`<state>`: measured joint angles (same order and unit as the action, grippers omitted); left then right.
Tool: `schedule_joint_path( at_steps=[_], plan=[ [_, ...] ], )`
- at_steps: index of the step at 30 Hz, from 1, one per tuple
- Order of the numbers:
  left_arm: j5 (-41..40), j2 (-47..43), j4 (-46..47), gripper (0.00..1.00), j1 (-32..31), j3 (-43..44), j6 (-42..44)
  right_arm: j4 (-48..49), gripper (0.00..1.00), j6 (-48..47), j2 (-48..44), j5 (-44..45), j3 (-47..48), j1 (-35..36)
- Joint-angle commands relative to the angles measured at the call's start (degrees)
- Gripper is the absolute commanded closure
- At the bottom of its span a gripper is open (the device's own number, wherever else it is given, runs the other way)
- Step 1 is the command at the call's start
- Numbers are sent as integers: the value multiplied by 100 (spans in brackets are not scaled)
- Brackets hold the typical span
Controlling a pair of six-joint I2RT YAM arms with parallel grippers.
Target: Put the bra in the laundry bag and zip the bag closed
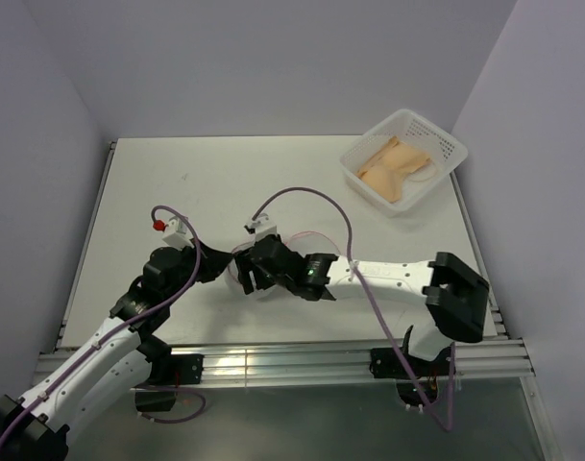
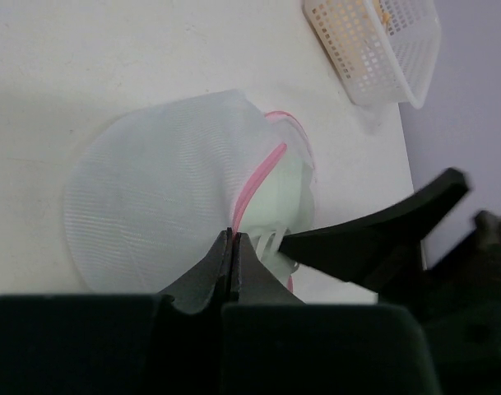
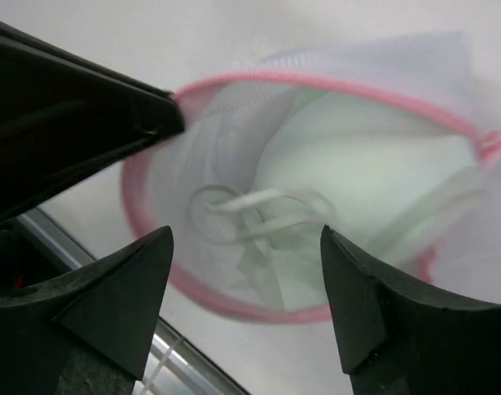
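The laundry bag (image 2: 160, 197) is a round white mesh pouch with a pink zipper rim (image 3: 234, 303), lying open on the table between the two grippers (image 1: 238, 261). A pale white bra (image 3: 316, 173) with thin straps lies inside it and also shows in the left wrist view (image 2: 285, 193). My left gripper (image 2: 232, 236) is shut on the bag's pink rim at its near edge. My right gripper (image 3: 246, 239) is open and empty, its jaws facing the bag's mouth just above the rim. In the top view both grippers (image 1: 223, 261) (image 1: 254, 272) hide most of the bag.
A white perforated plastic basket (image 1: 403, 158) with peach-coloured garments (image 1: 393, 165) stands at the back right, and shows in the left wrist view (image 2: 382, 45). The metal rail (image 1: 273, 360) of the table's front edge runs in front of the grippers.
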<state>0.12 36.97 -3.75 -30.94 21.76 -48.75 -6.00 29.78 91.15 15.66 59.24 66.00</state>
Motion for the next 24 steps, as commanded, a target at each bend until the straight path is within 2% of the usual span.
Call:
schedule_joint_path(
  at_steps=[1, 2, 5, 9, 10, 11, 13, 14, 15, 19, 24],
  plan=[
    [23, -93, 252, 100, 26, 48, 59, -586, 20, -385, -992, 105, 430, -156],
    [23, -94, 252, 100, 18, 48, 59, -639, 14, -403, -1116, -1, 413, -218],
    [23, -94, 243, 100, 18, 57, 76, -753, 5, -447, -1494, -457, 343, -464],
    [23, -129, 199, 100, 18, 83, 94, -648, 3, -377, -1855, -1064, -17, -1008],
    [-151, -146, 182, 100, 26, 83, 94, -587, 5, -324, -1986, -1100, -149, -1158],
    [-170, -164, 173, 100, 18, 100, 94, -439, 16, -272, -2048, -1057, -481, -1342],
    [-196, -225, 120, 100, 18, 118, 111, -332, 26, -34, -2189, -795, -851, -1957],
    [-214, -252, 103, 100, 26, 127, 120, -227, 44, 45, -2198, -653, -1227, -2159],
    [-240, -260, 102, 100, 18, 136, 103, -183, 45, 159, -2198, -539, -1396, -2501],
    [-118, -217, 321, 100, 26, 188, 15, 72, 43, 423, -1980, 270, -2091, -2785],
    [-91, -24, 507, 100, 26, 197, 41, 424, 42, 564, -1602, 245, -2532, -2987]
  ],
)
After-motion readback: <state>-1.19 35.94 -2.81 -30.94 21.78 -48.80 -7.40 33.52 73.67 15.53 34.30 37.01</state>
